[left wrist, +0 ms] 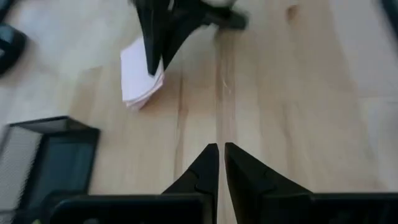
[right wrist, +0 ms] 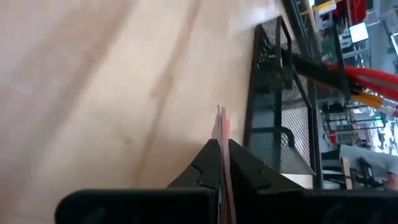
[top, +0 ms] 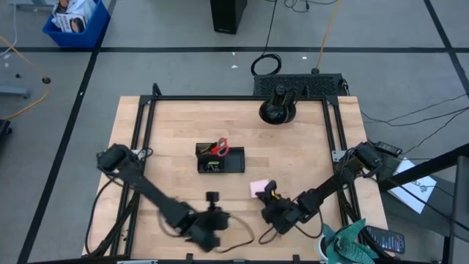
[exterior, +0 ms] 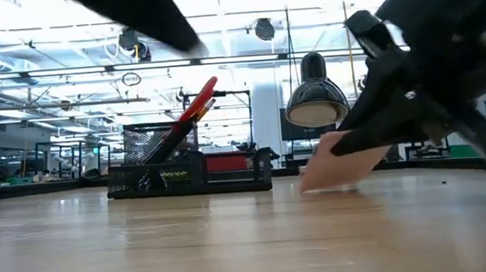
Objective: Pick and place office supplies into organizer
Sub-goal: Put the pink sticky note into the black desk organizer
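Note:
The black mesh organizer (top: 220, 158) stands mid-table with red-handled scissors (top: 220, 146) upright in it; it also shows in the low view (exterior: 190, 172) and the right wrist view (right wrist: 280, 106). The pink sticky-note pad (top: 256, 188) lies to the organizer's near right. My right gripper (top: 268, 193) is shut on the pad. My left gripper (top: 212, 197) hovers slightly open and empty near the table's front, left of the pad; its fingertips show in the left wrist view (left wrist: 221, 150). My right gripper pinches the pink pad between its two fingers at one edge (right wrist: 222, 124), the pad's sheets edge-on in the gap. The fingers (left wrist: 155, 43) slant down from the table's near right. The pad is tilted, its lower edge (exterior: 315, 187) at the tabletop.
A round black lamp stand (top: 277, 110) sits at the table's far edge; its lamp head shows in the low view (exterior: 315, 105). A teal cloth (top: 348, 240) lies at the near right corner. Bare wood (top: 176, 125) lies left of the organizer.

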You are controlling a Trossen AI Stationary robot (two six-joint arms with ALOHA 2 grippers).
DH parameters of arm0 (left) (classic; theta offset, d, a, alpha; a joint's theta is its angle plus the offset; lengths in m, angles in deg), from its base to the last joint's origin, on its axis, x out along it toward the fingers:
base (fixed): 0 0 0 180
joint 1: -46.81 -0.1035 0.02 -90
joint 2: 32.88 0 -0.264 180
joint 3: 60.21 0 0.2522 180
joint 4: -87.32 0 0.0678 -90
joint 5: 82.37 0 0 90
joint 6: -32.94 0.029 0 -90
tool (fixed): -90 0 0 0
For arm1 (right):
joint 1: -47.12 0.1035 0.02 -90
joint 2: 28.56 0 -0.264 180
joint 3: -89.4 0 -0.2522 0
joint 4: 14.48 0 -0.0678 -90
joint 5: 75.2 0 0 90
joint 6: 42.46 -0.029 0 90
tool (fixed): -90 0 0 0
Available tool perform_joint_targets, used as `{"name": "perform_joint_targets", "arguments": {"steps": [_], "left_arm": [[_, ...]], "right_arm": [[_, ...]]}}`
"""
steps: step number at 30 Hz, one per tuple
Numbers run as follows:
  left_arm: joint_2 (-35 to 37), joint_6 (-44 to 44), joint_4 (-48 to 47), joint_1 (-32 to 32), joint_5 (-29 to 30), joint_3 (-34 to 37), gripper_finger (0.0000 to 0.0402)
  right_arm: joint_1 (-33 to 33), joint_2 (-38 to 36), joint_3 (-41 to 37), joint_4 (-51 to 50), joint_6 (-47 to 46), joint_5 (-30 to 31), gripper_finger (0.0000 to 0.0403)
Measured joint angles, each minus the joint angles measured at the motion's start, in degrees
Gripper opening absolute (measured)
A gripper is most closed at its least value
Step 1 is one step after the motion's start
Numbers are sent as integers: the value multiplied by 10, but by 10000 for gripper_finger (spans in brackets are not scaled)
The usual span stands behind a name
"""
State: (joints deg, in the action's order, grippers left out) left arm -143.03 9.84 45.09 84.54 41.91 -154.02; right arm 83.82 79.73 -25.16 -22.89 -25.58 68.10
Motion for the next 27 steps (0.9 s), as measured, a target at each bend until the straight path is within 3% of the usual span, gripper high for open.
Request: {"name": "perform_joint_targets", "arguments": {"steps": [6,9,12,21,27], "left_arm": [[33,-90,-76,82,107,0,35],[33,-122,-97,111,133,0,35],[29,-155,-99,128,135,1,35],[28,-195,-124,154,138,3,35],[28,-192,-125,165,141,3,35]], "right_arm": [[-56,-12,32,2,74,-2,2],[-79,-12,61,1,95,0,2],[-95,-12,92,3,127,37,1],[-151,-13,136,25,222,36,1],[-194,-13,136,41,208,-23,1]]}}
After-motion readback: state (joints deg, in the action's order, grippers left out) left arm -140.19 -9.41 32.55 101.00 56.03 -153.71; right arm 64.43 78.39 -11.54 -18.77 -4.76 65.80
